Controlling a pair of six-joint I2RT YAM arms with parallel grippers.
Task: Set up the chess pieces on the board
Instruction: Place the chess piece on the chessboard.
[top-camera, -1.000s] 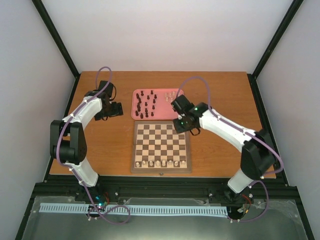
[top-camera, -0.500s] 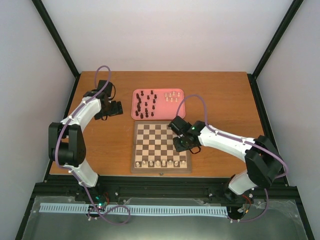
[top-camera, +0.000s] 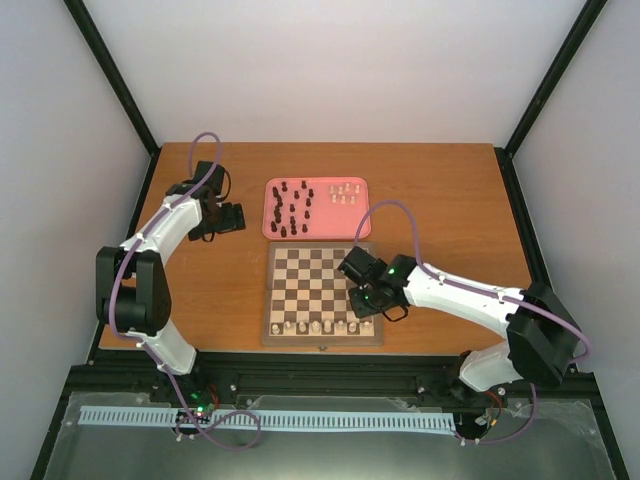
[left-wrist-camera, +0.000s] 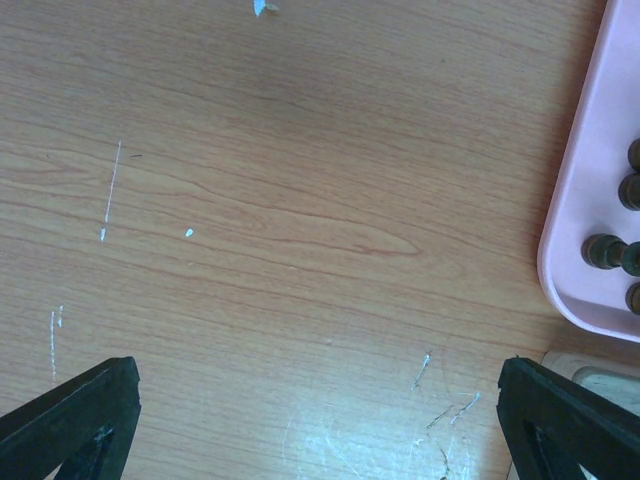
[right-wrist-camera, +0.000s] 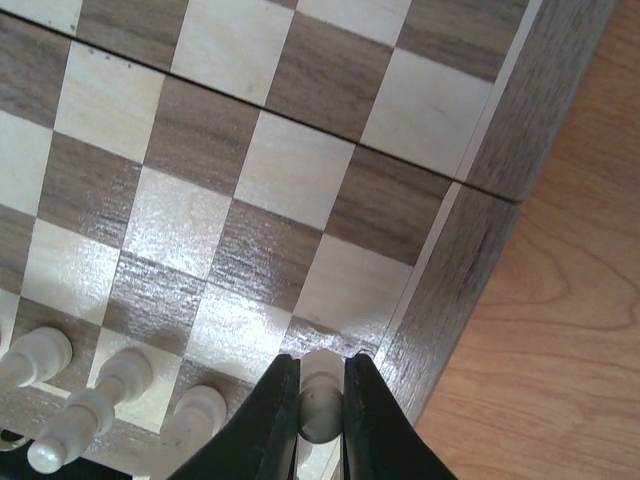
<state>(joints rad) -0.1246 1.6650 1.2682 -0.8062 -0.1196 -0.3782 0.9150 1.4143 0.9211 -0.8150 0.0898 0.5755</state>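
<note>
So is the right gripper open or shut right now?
Shut on a cream chess piece: the right gripper's black fingers pinch it over the board.

Board (top-camera: 310, 280) near-centre on surface (top-camera: 450, 200); tray (top-camera: 330, 224) just behind it. Chess pieces (top-camera: 320, 326): row along board's near edge, more in tray. Right pincer (right-wrist-camera: 320, 400) over board's near-right corner, piece (right-wrist-camera: 321, 385) between its fingers. Left pincer (top-camera: 238, 218) left of tray.

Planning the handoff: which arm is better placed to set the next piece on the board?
Right. The right gripper is shut on a white piece over the board's near-right corner; the left gripper is open, empty, beside the tray.
</note>
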